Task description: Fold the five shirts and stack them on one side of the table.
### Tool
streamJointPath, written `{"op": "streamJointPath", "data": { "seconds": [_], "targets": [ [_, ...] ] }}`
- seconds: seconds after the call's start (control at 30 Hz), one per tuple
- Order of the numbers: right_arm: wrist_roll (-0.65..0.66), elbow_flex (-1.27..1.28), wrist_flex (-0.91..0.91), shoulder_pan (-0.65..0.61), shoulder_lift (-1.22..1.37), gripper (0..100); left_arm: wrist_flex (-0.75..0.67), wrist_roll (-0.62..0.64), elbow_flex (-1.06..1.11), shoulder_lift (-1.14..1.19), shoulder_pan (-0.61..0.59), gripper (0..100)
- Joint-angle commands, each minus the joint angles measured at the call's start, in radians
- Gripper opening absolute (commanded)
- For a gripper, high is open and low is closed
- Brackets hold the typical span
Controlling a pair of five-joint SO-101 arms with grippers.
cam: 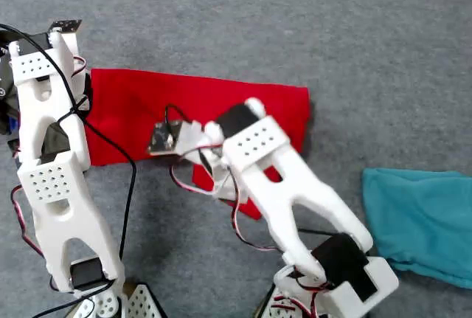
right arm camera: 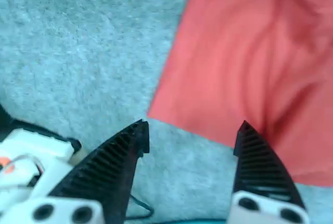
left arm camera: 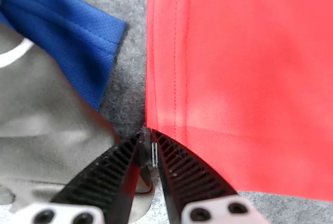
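A red shirt [cam: 195, 115] lies spread on the grey table, with one flap [cam: 249, 204] sticking out toward the front. My left gripper [cam: 83, 102] sits at its left edge. In the left wrist view its fingertips [left arm camera: 148, 146] are shut on the hem of the red shirt [left arm camera: 239, 78]. My right gripper [right arm camera: 192, 128] stands open over the front edge of the red shirt [right arm camera: 244, 68], with nothing between its fingers. In the high view it [cam: 210, 167] is at the middle of the shirt's front edge. A teal shirt [cam: 417, 218] lies bunched at the right.
Beside the left gripper lie a blue shirt [left arm camera: 67, 31] and a grey shirt [left arm camera: 47, 125], close to the red shirt's edge. The right arm's base [cam: 335, 274] and the left arm's base [cam: 81, 274] stand at the table's front. Bare table [cam: 310, 30] stretches behind the red shirt.
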Motion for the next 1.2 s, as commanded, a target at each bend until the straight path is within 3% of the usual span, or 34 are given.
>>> {"op": "streamJointPath", "data": {
  "seconds": [0.0,0.3,0.47,0.63,0.87,1.17],
  "targets": [
    [-0.071,0.101,-0.132,-0.061,-0.054,26.4,0.005,-0.002,-0.005,-0.081,-0.012,2],
    [-0.226,0.367,-0.440,-0.101,-0.051,26.4,0.005,-0.002,-0.006,-0.088,-0.023,2],
    [-0.235,0.430,-0.535,-0.068,0.012,26.3,0.005,-0.002,-0.006,-0.088,-0.023,2],
    [-0.236,0.323,-0.474,-0.050,0.157,25.3,0.005,-0.002,-0.006,-0.088,-0.023,2],
    [-0.273,0.229,-0.419,0.019,0.266,0.3,0.005,-0.002,-0.006,-0.088,-0.023,2],
    [-0.272,0.170,-0.373,0.153,0.265,0.5,0.005,-0.002,-0.006,-0.088,-0.023,2]
  ]
}}
